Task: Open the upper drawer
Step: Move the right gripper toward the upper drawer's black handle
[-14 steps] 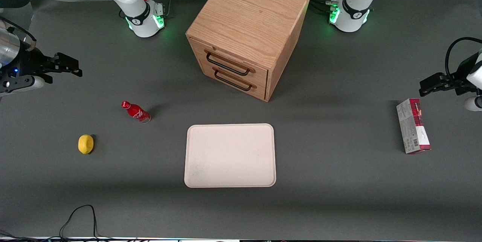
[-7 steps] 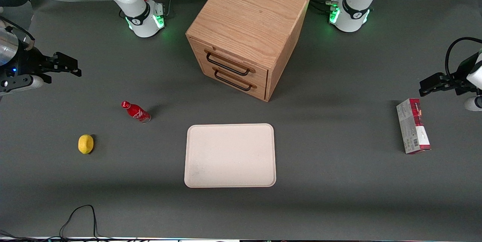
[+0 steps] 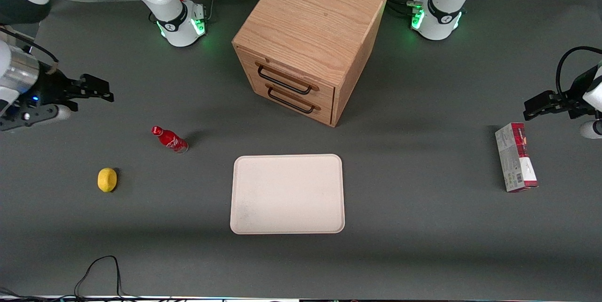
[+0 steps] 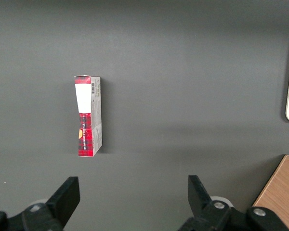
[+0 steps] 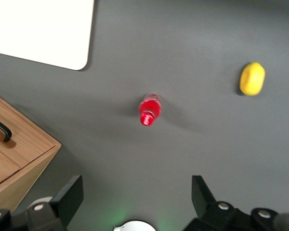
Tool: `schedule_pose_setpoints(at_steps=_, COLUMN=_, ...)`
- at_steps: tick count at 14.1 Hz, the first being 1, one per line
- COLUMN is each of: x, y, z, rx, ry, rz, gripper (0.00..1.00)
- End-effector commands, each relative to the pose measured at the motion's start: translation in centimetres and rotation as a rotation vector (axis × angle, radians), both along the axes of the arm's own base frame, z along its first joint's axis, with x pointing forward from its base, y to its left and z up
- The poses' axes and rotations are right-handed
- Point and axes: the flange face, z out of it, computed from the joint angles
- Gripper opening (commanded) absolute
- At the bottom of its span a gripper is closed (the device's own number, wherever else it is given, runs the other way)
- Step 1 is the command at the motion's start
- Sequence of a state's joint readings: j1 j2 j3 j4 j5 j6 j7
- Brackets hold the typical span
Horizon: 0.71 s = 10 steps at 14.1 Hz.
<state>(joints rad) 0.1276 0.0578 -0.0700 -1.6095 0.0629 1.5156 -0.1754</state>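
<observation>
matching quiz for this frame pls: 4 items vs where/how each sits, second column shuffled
Items:
1. upper drawer
2. gripper
3. lemon
4. red bottle

States:
A. lying nearest the front camera of these four
B. shut, nothing touching its handle
C. open, in the air toward the working arm's end
D. standing between lemon and cabinet

Pairs: 1-B, 2-C, 3-A, 4-D

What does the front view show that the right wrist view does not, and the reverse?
Only the front view shows the upper drawer whole and shut, the red-and-white box, and the gripper hanging toward the working arm's end of the table. Only the right wrist view shows the gripper's fingers spread open from close up. Both show the red bottle, the lemon, the tray and the cabinet.
</observation>
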Motion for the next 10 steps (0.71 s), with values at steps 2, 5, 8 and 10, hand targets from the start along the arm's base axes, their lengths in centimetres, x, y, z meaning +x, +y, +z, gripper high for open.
schedule_pose_setpoints(at_steps=2, x=2.9, y=8.7, z=0.3, rx=-0.014, ry=-0.036, rz=0.148, gripper=1.0)
schedule_pose_setpoints(at_steps=5, x=3.3, y=11.2, z=0.0, rx=-0.005, ry=-0.038, rz=0.191, gripper=1.0)
schedule_pose_setpoints(at_steps=8, x=2.8, y=16.8, z=-0.8, rx=-0.008, ry=-0.047, rz=0.285, gripper=1.0)
schedule_pose_setpoints(at_steps=10, x=3.0, y=18.8, z=-1.6, rx=0.016, ry=-0.044, rz=0.307, gripper=1.0)
